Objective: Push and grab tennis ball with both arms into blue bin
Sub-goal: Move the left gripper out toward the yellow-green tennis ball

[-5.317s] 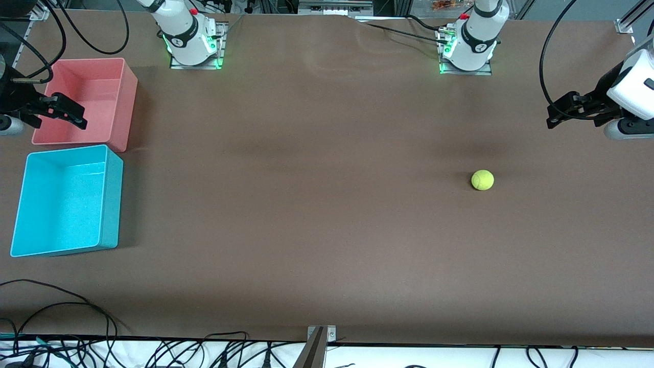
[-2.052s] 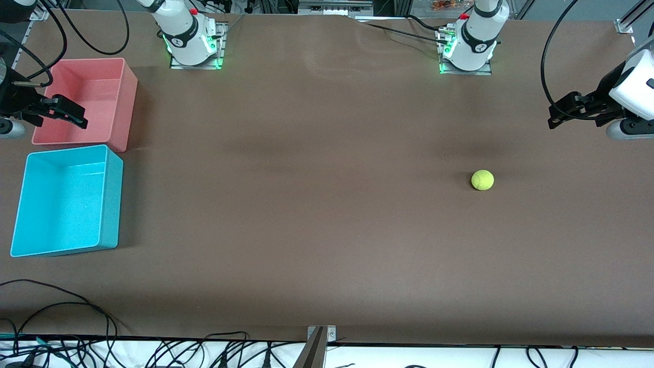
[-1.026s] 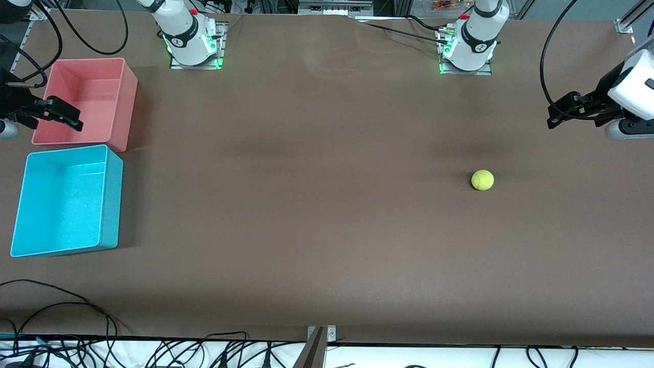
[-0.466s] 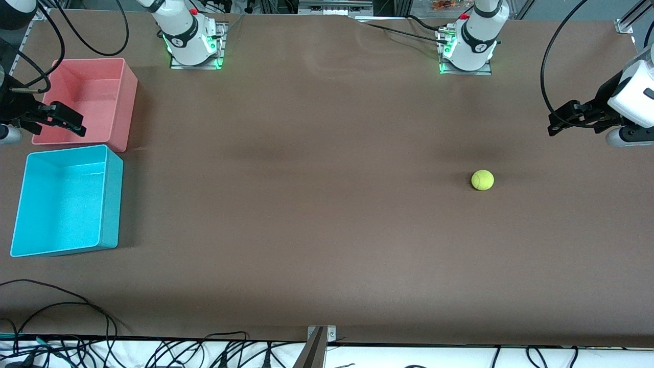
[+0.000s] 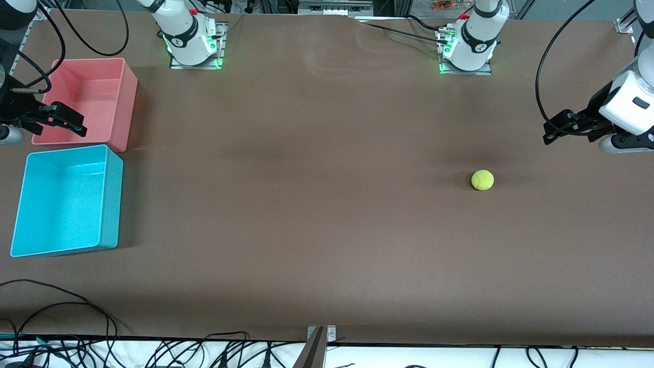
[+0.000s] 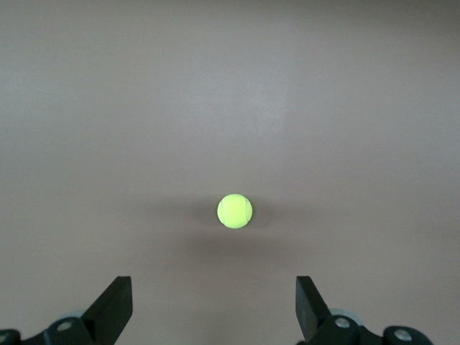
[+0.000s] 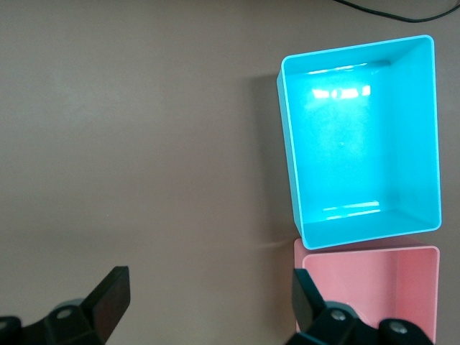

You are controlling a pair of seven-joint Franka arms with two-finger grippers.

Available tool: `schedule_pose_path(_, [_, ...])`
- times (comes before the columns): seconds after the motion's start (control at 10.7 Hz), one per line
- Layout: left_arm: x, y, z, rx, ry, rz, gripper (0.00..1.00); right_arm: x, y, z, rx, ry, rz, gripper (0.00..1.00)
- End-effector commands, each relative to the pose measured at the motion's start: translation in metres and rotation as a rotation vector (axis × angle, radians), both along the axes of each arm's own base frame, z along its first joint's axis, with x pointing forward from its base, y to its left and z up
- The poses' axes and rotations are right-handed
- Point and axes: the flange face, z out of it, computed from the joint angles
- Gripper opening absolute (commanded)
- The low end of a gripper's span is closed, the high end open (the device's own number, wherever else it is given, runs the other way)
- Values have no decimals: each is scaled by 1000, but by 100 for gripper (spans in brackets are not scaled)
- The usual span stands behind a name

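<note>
Tennis ball (image 5: 482, 180) at rest on the brown bench (image 5: 317, 204), toward the left arm's end and well apart from the blue bin (image 5: 66, 202). Left claw (image 5: 554, 128), fingers spread and holding nothing, hangs over bare bench near the ball. Right claw (image 5: 69, 120), likewise spread and empty, hangs over the pink bin (image 5: 87, 102), which stands just beside the blue bin.

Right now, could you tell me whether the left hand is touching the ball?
Apart. In the front view the left hand hangs open with bare table between it and the ball; the left wrist view shows the ball clear of both fingers.
</note>
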Motion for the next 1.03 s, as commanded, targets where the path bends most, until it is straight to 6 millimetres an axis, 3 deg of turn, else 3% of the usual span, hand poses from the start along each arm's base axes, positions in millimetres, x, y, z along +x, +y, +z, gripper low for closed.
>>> schedule_pose_path(0.0, [-9,14,-20,21,6,-6,100,-1,8,1,37,-15,20,100])
schedule_pose_path(0.37, [-9,15,-61,7,40,3,100,-3,6,3,38,-19,18,100])
schedule_pose_path(0.56, [-9,25,-92,5,21,17,100,-3,6,4,39,-18,18,100])
schedule_pose_path(0.93, [-15,25,-140,3,-18,15,100,-5,6,6,39,-15,18,100])
